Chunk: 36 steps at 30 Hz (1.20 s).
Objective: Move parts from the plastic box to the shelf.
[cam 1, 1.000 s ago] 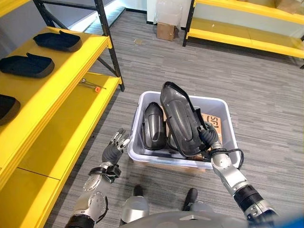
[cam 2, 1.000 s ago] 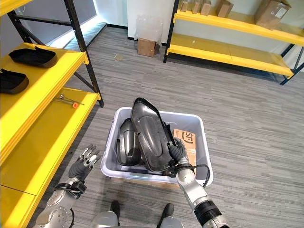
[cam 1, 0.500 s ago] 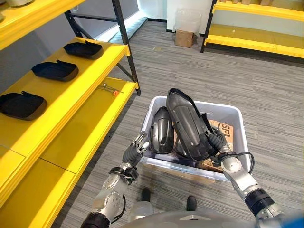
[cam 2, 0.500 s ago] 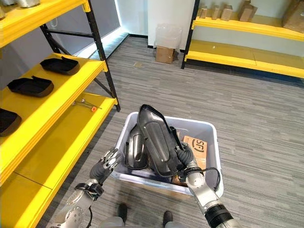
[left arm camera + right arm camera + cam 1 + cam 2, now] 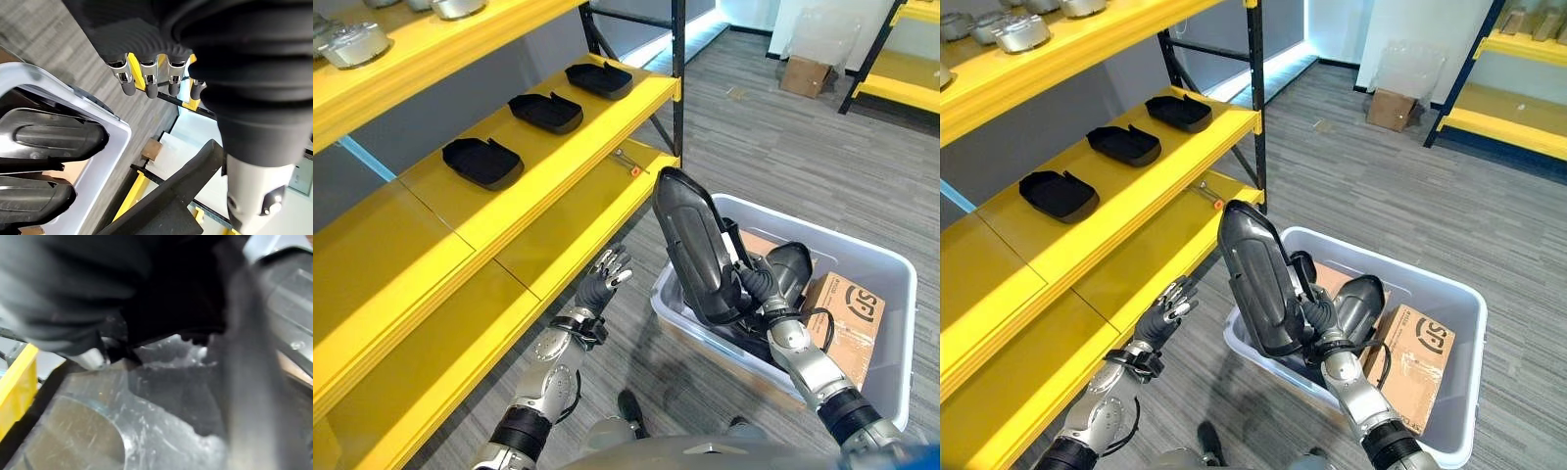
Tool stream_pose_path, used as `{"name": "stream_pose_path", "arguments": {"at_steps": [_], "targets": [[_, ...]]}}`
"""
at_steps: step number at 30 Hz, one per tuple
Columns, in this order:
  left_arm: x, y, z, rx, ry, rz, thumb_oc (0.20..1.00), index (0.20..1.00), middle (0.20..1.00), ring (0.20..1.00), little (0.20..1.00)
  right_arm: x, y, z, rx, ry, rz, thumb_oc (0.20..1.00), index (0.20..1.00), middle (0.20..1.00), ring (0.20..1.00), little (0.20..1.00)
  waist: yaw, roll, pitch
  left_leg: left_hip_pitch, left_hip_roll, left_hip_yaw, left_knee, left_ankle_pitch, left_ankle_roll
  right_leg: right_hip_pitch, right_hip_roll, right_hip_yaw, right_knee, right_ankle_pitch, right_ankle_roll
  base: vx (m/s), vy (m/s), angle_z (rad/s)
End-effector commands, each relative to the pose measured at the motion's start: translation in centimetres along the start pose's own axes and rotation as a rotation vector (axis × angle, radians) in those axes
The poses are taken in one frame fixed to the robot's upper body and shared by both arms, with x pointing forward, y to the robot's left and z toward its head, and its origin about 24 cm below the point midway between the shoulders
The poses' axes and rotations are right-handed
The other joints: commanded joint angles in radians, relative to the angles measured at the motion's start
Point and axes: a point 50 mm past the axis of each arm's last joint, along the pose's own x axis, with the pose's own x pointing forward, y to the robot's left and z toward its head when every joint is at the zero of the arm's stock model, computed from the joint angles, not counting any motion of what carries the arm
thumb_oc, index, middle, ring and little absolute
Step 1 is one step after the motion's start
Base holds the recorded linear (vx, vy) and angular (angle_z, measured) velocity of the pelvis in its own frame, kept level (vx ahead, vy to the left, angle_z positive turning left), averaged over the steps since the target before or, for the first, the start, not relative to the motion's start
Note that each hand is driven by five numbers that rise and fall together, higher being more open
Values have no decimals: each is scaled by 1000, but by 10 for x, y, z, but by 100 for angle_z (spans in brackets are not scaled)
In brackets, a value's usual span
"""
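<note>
At about the same height as earlier, black part [image 5: 695, 245] gripped by right robot hand [image 5: 759, 287] over plastic box [image 5: 886, 269]; left robot hand [image 5: 602, 282] open near shelf [image 5: 558, 220].

Bright even light, right wrist view (close-up) blurred

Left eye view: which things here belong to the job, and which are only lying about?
Job:
- large black moulded plastic part, held by right hand
- grey plastic box
- yellow shelf bearing three black parts
- open left hand

Lying about:
- brown cardboard box on floor
- orange-handled tool
</note>
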Motion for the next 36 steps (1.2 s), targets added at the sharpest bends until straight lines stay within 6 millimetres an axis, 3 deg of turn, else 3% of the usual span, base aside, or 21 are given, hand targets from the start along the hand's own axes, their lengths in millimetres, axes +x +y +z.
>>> {"name": "stream_pose_path", "arguments": {"at_steps": [1, 5, 10, 16, 20, 21, 22, 25, 26, 30, 31, 33, 34, 36], "targets": [[7, -8, 20, 69, -92, -44, 1000, 1000, 1000, 1000, 1000, 7, 2, 31, 75, -153, 33, 200, 200, 200, 200, 200, -30, 26, -53, 121, 115, -2, -70, 120, -123, -83, 118, 35, 74, 7, -67, 4, 419, 37], [1, 0, 22, 127, -86, 3, 1000, 1000, 1000, 1000, 1000, 5, 8, 29, 73, -142, 76, 200, 200, 200, 200, 200, -14, 33, -55, 132, 64, -12, -129, 63, -86, -75, 78, 25, 90, 22, -35, -2, 446, 99], [-11, 12, 26, 206, -92, 29, 1000, 1000, 1000, 1000, 1000, 4, 22, 36, 70, -159, 140, 200, 200, 200, 200, 200, 53, 37, -50, 149, 17, -69, -194, 70, -71, -55, 39, -23, 81, 57, 14, -12, 398, 80], [-20, 18, 27, 200, -99, 47, 1000, 1000, 1000, 1000, 1000, 5, 33, 50, 72, -203, 172, 200, 200, 200, 200, 200, 134, 35, -38, 111, -37, -142, -212, 64, -47, -55, -4, -75, 97, 98, 43, -54, 282, 33], [-21, 18, 25, 181, -98, 34, 1000, 1000, 1000, 1000, 1000, 6, 41, 58, 88, -220, 163, 200, 200, 200, 200, 200, 175, 30, -28, 95, -90, -177, -213, 40, -12, -79, -63, -97, 195, 168, 74, -38, 245, 44], [-20, 16, 24, 189, -88, 17, 1000, 1000, 1000, 1000, 1000, 6, 43, 59, 100, -218, 150, 200, 200, 200, 200, 200, 172, 28, -20, 92, -104, -206, -213, 26, 6, -106, -54, -48, 250, 168, 75, 13, 173, 51], [-18, 14, 23, 192, -75, -4, 1000, 1000, 1000, 1000, 1000, 6, 41, 59, 113, -214, 132, 200, 200, 200, 200, 200, 158, 23, -13, 91, -112, -232, -213, 18, 16, -123, -10, 5, 254, 146, 66, 22, 101, 68], [-16, 12, 23, 189, -67, -14, 1000, 1000, 1000, 1000, 1000, 6, 39, 58, 118, -213, 127, 200, 200, 200, 200, 200, 141, 17, -8, 90, -117, -257, -213, 14, 20, -136, 46, 49, 246, 114, 54, 8, 3, 89], [-14, 11, 22, 181, -61, -12, 1000, 1000, 1000, 1000, 1000, 6, 36, 58, 116, -212, 134, 200, 200, 200, 200, 200, 128, 9, -4, 81, -115, -262, -213, 32, 20, -154, 105, 65, 205, 109, 32, 2, -11, 79], [-11, 4, 14, 137, -47, -23, 1000, 1000, 1000, 1000, 1000, 8, 29, 53, 113, -191, 133, 200, 200, 200, 200, 200, 97, -9, 2, 89, -139, -303, -213, 25, 10, -168, 193, 134, 82, 116, 7, 102, -15, 56], [-11, -1, 9, 113, -35, -35, 1000, 1000, 1000, 1000, 1000, 7, 26, 50, 115, -180, 122, 200, 200, 200, 200, 200, 79, -17, 3, 90, -155, -329, -213, 23, 9, -176, 231, 190, 31, 128, -7, 144, -22, 39], [-10, -4, 6, 117, -34, -48, 1000, 1000, 1000, 1000, 1000, 6, 24, 48, 116, -174, 117, 200, 200, 200, 200, 200, 68, -22, 2, 91, -166, -346, -213, 21, 10, -177, 250, 224, 4, 141, -13, 129, -28, 50], [-10, -9, 3, 123, -29, -76, 1000, 1000, 1000, 1000, 1000, 5, 22, 45, 119, -164, 106, 200, 200, 200, 200, 200, 52, -24, 0, 87, -180, -381, -213, 21, 15, -183, 263, 288, -22, 162, -16, 93, -32, 35], [-8, -11, 2, 135, -18, -98, 1000, 1000, 1000, 1000, 1000, 5, 19, 40, 121, -156, 104, 200, 200, 200, 200, 200, 41, -26, -6, 83, -189, -399, -213, 18, 19, -168, 266, 326, -46, 167, -18, 139, -78, 22]]}}
